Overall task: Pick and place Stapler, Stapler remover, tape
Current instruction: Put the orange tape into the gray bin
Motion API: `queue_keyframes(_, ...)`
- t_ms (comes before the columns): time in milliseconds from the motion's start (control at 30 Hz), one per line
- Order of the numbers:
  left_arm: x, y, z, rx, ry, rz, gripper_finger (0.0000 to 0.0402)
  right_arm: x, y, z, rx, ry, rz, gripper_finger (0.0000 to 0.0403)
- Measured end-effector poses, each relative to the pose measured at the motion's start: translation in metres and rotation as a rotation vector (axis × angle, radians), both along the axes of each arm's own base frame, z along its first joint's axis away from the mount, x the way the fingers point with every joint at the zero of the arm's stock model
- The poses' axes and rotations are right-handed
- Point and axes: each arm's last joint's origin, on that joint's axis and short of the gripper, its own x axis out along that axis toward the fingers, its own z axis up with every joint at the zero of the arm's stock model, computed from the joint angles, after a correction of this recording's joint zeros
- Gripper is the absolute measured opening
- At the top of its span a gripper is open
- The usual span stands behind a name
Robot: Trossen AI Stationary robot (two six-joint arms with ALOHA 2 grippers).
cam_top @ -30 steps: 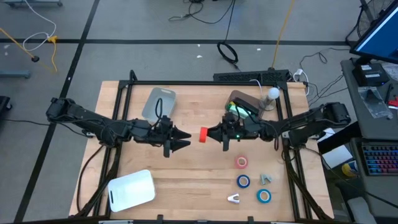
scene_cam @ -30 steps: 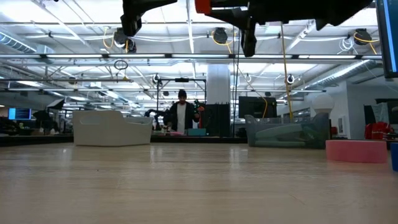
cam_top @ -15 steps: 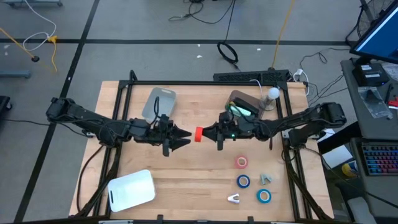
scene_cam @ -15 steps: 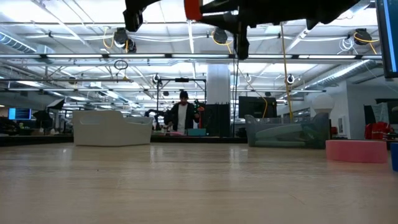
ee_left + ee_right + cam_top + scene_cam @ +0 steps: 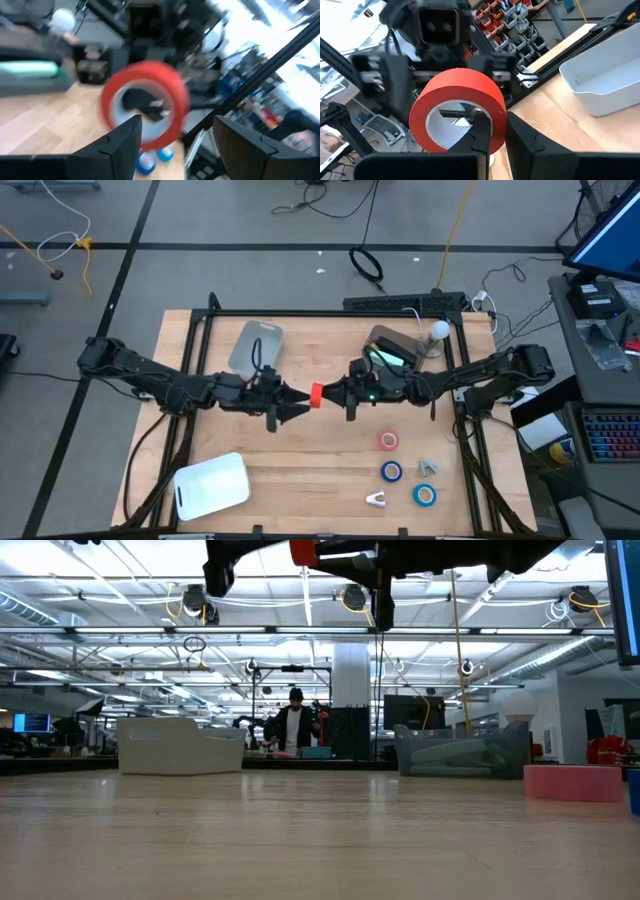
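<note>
Meeting mid-air above the worktop [image 5: 320, 450], both claws face one red tape roll [image 5: 316, 395].

Right claw [image 5: 492, 131] pinches the roll's wall; left claw [image 5: 175, 140] stands spread apart, the roll just ahead of its fingers.

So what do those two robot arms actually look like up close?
Both are slim, dark, near-black jointed arms with black cables running along them. The left gripper ends in two pointed black fingers; seen from its wrist, the fingers are flat, angular dark plates. The right gripper looks the same, and a small green light glows on the right arm's wrist.
</note>
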Motion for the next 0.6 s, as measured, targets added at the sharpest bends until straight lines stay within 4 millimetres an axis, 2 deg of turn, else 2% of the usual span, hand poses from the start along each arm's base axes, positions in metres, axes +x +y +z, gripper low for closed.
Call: queue_keyframes(600,0.0029,0.0013,0.0000,-0.005,-0.024,0.000,0.0246,-0.0002,-0.0018,-0.0009,0.025,0.012,-0.008,0.0026)
